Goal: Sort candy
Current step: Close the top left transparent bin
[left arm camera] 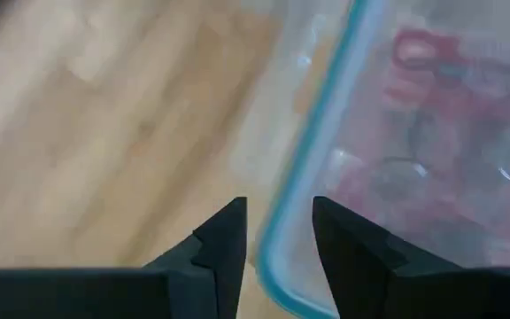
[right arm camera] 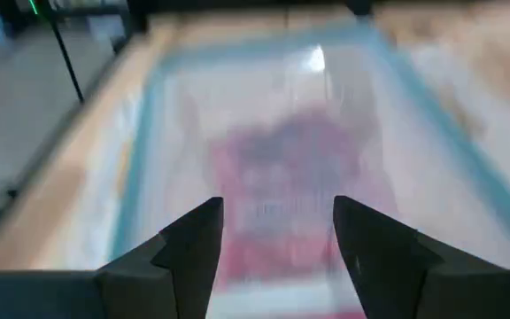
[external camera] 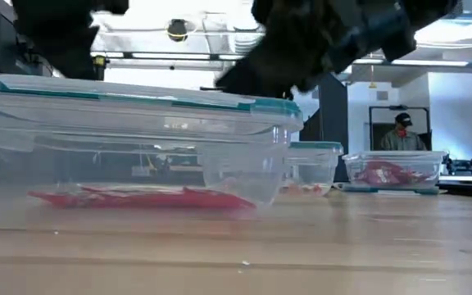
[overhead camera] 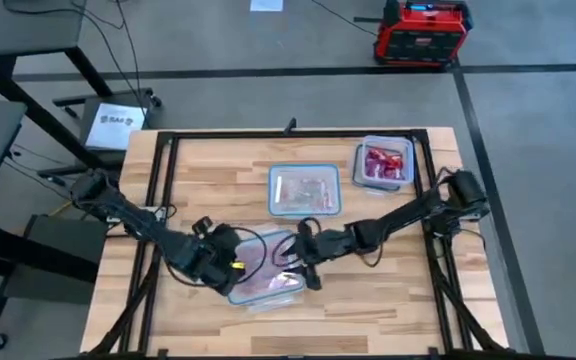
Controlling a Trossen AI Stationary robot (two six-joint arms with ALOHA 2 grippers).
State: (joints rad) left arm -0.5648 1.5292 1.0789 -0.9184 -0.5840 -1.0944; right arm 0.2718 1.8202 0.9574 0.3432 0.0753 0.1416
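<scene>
A clear container with a bluish rim point(overhead camera: 290, 287) stands near the table's front middle and holds red and pink candy point(overhead camera: 266, 270) point(external camera: 138, 198). My left gripper point(overhead camera: 230, 268) point(left arm camera: 279, 226) is at that container's left corner, open over its rim. My right gripper point(overhead camera: 306, 262) point(right arm camera: 279, 230) hangs open over the container's right part, above the candy point(right arm camera: 282, 168), touching nothing. A second container point(overhead camera: 304, 190) at the table's middle holds a few pale pieces. A third one point(overhead camera: 383, 163) at the far right holds red candy point(external camera: 388, 174). My left gripper has the near container's bluish rim point(left arm camera: 273, 252) at a rounded corner between its two fingers, one finger beyond the edge and one over the lid. The fingers come from above and the table's left, slanting down. The container rests flat on the table.
A black frame point(overhead camera: 168, 190) runs along the table's left, far and right sides. A red machine point(overhead camera: 420, 30) stands on the floor beyond the table. A person point(external camera: 401, 131) sits far back in the room. Bare wood point(overhead camera: 368, 310) lies in front of the containers.
</scene>
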